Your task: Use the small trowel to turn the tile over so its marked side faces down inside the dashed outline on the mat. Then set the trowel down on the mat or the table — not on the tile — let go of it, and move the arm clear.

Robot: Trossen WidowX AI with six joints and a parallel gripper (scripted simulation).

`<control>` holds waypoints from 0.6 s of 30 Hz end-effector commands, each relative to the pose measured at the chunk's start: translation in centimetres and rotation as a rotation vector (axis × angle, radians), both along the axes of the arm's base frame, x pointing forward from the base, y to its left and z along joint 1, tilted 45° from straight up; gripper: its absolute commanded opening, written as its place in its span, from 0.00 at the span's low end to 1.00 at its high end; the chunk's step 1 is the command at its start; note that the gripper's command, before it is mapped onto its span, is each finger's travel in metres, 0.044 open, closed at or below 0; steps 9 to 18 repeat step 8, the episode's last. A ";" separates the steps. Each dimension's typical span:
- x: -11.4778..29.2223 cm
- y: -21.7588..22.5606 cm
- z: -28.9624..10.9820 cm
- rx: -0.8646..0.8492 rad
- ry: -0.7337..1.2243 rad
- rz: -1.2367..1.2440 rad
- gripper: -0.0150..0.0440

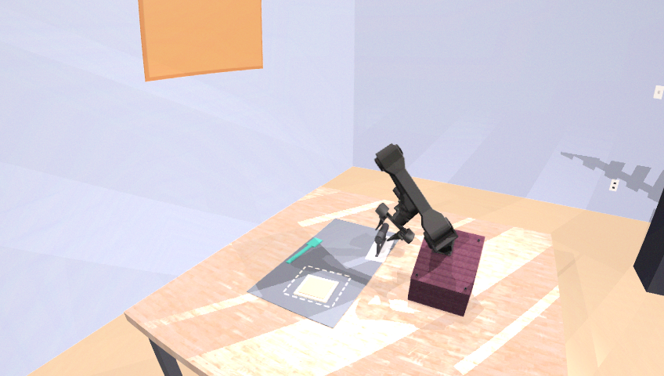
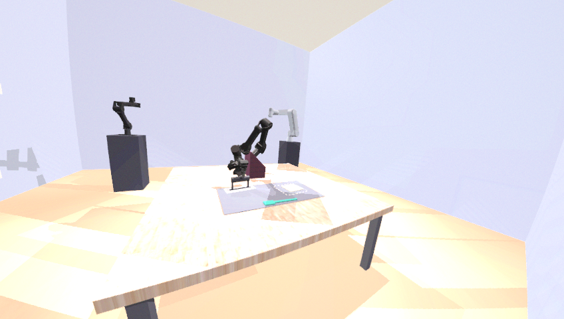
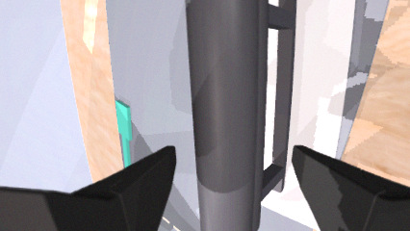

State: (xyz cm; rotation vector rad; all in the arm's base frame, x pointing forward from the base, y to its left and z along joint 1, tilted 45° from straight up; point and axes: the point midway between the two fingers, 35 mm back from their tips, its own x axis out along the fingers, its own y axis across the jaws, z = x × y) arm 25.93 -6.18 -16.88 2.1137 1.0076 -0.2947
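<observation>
From the top camera, I see the tile (image 1: 315, 287) lying flat inside the dashed outline (image 1: 342, 292) on the grey mat (image 1: 335, 233), with no mark showing on its upper face, so I judge the flip done. The trowel (image 1: 380, 234) stands at the mat's far corner, well apart from the tile, its pale blade flat on the mat, and the gripper (image 1: 387, 238) hangs right over its dark handle. A teal tool (image 1: 303, 251) lies on the mat's left edge. In the exterior camera the trowel (image 2: 240, 183) sits upright on its own beneath the claw. At the wrist, the fingers are spread wide, with daylight on both sides of the handle (image 3: 226, 106); nothing is gripped. To finish well, I would lift straight up, square to the handle's axis, before swinging anywhere, so neither finger clips the handle and tips the trowel.
</observation>
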 end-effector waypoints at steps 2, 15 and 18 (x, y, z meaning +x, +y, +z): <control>-1.4 -1.1 1.3 0.005 -0.011 0.001 0.76; -2.0 -1.5 1.9 0.008 -0.017 0.000 0.76; -2.0 -1.5 1.9 0.008 -0.017 0.000 0.76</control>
